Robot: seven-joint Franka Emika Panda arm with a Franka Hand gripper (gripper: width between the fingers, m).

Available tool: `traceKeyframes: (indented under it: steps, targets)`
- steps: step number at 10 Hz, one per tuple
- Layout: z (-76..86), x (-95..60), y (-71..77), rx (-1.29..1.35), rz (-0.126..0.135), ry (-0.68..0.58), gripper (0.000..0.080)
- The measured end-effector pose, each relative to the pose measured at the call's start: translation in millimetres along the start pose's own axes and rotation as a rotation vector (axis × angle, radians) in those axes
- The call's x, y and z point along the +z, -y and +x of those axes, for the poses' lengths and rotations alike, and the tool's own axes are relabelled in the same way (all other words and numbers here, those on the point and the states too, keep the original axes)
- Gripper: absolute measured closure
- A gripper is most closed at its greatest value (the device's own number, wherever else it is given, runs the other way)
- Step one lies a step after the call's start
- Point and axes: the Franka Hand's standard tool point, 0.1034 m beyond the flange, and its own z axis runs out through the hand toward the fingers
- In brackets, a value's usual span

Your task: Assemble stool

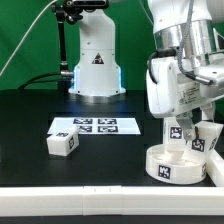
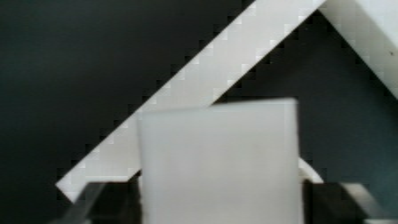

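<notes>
**Leg poised over the seat: a skewed entry was the danger**

Nearest the camera ran a long white bar (image 1: pixel 80 193) along the table's near edge. Just beyond it, at the near right, sat the round seat (image 1: pixel 170 166). The gripper (image 1: pixel 181 124) hung directly over the seat, its fingers (image 2: pixel 98 200) opening around a white tagged leg (image 1: pixel 179 131). The wrist view showed that leg (image 2: pixel 217 160) filling the gap between them. Whether its lower end already touched the seat could not be told.

A second leg (image 1: pixel 205 141) stood on the seat just to the left, close to the one between the fingers. A third leg (image 1: pixel 62 143) lay loose far to the left, beside the marker board (image 1: pixel 95 126).

The main risk appeared to be a skewed entry. If the released leg met its hole off-centre or tilted, downward pressure would likely jam it or push the unclamped seat sideways. The hand could also brush the neighbouring leg and knock it askew. The leg's smooth plastic might twist against the opening fingers.
</notes>
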Motion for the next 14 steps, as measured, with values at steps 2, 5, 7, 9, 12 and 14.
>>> traceKeyframes:
  steps: [2, 5, 7, 9, 12, 14]
  targets:
    - [1.1, -7.2, 0.1, -0.086, -0.042, -0.008, 0.0165]
    - [9.4, -27.1, 30.8, -0.278, -0.048, 0.002, 0.0152]
    - [7.5, -27.4, 35.0, -0.306, -0.048, 0.004, 0.0150]
    - [8.3, -26.7, 35.1, -0.306, -0.049, 0.002, 0.0150]
    - [29.4, -27.0, 45.0, -0.554, -0.095, -0.021, 0.0150]
    - [45.9, -30.2, 62.3, -0.726, -0.100, -0.024, 0.0150]
